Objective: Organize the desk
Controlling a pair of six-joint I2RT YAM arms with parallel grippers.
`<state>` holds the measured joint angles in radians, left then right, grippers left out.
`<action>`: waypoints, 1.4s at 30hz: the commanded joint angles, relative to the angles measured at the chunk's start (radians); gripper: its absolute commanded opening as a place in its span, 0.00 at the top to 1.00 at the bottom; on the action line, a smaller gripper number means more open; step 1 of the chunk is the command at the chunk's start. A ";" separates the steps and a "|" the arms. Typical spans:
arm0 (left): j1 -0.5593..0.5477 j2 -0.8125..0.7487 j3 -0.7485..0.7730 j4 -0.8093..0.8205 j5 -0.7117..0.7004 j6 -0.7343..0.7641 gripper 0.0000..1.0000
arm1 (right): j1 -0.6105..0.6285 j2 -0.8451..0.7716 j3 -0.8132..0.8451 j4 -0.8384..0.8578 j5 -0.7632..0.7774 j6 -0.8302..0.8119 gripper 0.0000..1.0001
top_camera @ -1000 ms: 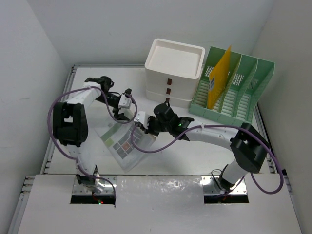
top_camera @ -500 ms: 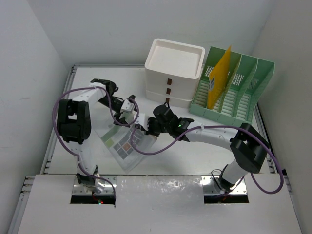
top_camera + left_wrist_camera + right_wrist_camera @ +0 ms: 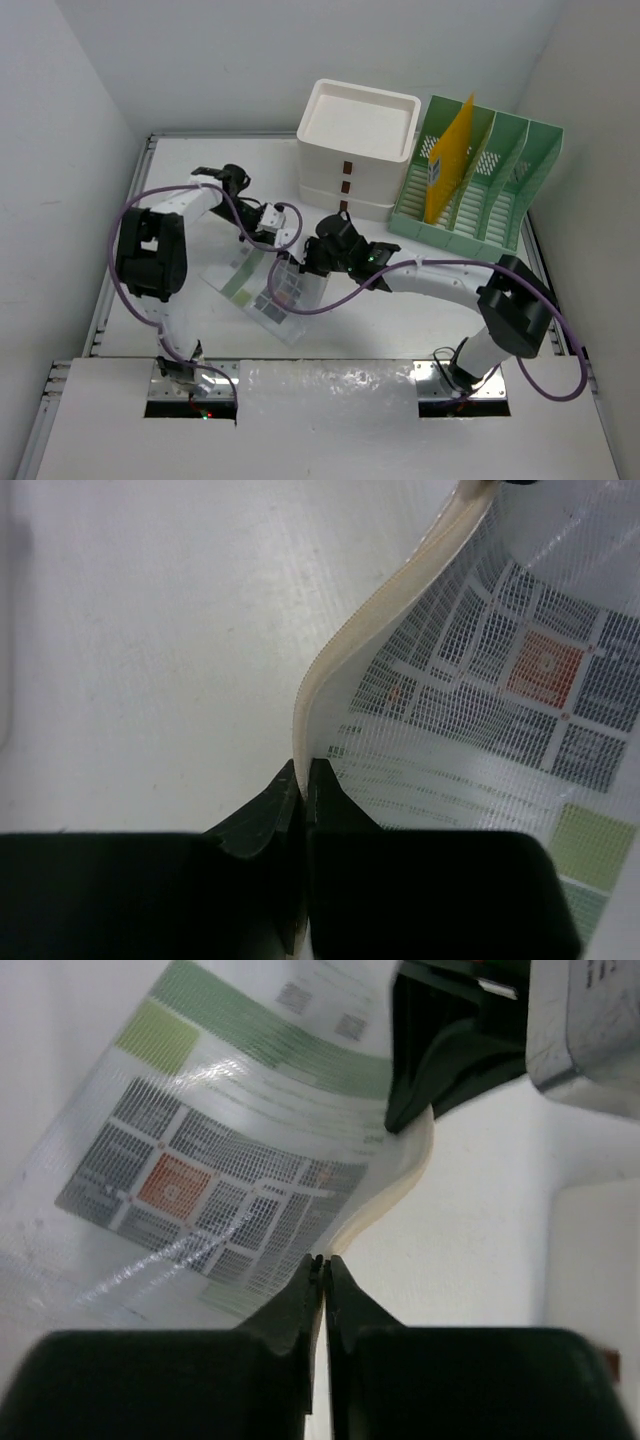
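A clear mesh document pouch (image 3: 268, 290) with a printed colour sheet inside lies tilted over the white desk (image 3: 180, 170), its cream zip edge raised. My left gripper (image 3: 284, 230) is shut on that edge; in the left wrist view the cream strip runs straight into the closed gripper (image 3: 305, 770), with the pouch (image 3: 490, 670) curving away to the right. My right gripper (image 3: 300, 262) is shut on the same edge a little further along. The right wrist view shows its closed gripper (image 3: 323, 1260) at the pouch (image 3: 200, 1160), with the left gripper's black fingers (image 3: 440, 1060) just beyond.
A white three-drawer box (image 3: 358, 150) stands at the back centre. To its right is a green slotted file rack (image 3: 490, 190) with a yellow folder (image 3: 452, 155) upright in its left slot. Purple cables loop off both arms over the desk.
My left gripper has lowered to the pouch's raised edge and shut on it. The pouch's near end has shifted slightly rightward. The right gripper stayed shut.
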<state>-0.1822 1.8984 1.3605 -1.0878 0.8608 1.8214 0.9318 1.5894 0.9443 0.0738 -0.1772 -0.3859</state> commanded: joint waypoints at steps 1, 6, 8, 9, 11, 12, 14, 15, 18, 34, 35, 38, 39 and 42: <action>-0.007 -0.142 0.000 0.199 0.021 -0.288 1.00 | 0.010 -0.110 0.010 0.119 0.149 0.092 0.93; -0.007 -0.286 -0.034 0.246 -0.013 -0.476 1.00 | 0.009 -0.329 -0.024 0.116 0.384 0.292 0.38; -0.007 -0.324 -0.034 0.198 0.004 -0.481 1.00 | 0.009 -0.402 -0.061 0.115 0.390 0.349 0.21; -0.007 -0.363 -0.032 0.174 0.024 -0.478 1.00 | 0.009 -0.436 -0.073 0.112 0.380 0.351 0.19; -0.007 -0.404 -0.026 0.115 0.043 -0.488 1.00 | 0.009 -0.525 -0.094 0.080 0.377 0.378 0.13; -0.007 -0.444 -0.014 0.103 0.059 -0.507 1.00 | 0.007 -0.551 -0.111 0.070 0.389 0.393 0.10; -0.007 -0.481 0.011 0.106 0.090 -0.623 1.00 | 0.007 -0.607 -0.127 0.022 0.422 0.467 0.09; -0.007 -0.514 0.020 0.124 0.104 -0.670 1.00 | 0.007 -0.621 -0.130 0.002 0.435 0.485 0.08; -0.005 -0.576 0.058 0.211 0.154 -0.897 1.00 | 0.006 -0.680 -0.162 -0.046 0.452 0.541 0.05; 0.052 -0.716 0.221 0.719 0.243 -1.758 1.00 | -0.070 -0.905 -0.196 -0.154 0.453 0.602 0.01; 0.053 -0.716 0.216 0.776 0.248 -1.789 1.00 | -0.088 -0.881 -0.179 -0.152 0.461 0.620 0.01; 0.058 -0.719 0.218 0.845 0.244 -1.870 1.00 | -0.258 -0.775 -0.142 -0.050 0.244 0.732 0.01; 0.061 -0.720 0.224 0.848 0.238 -1.881 1.00 | -0.328 -0.752 -0.157 0.033 0.135 0.853 0.01; 0.085 -0.731 0.249 0.876 0.225 -1.904 1.00 | -0.481 -0.680 -0.257 0.520 -0.121 1.010 0.02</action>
<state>-0.1238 1.1931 1.5703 -0.3504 1.0782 0.0181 0.5247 0.8780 0.7303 0.1738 -0.0231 0.4168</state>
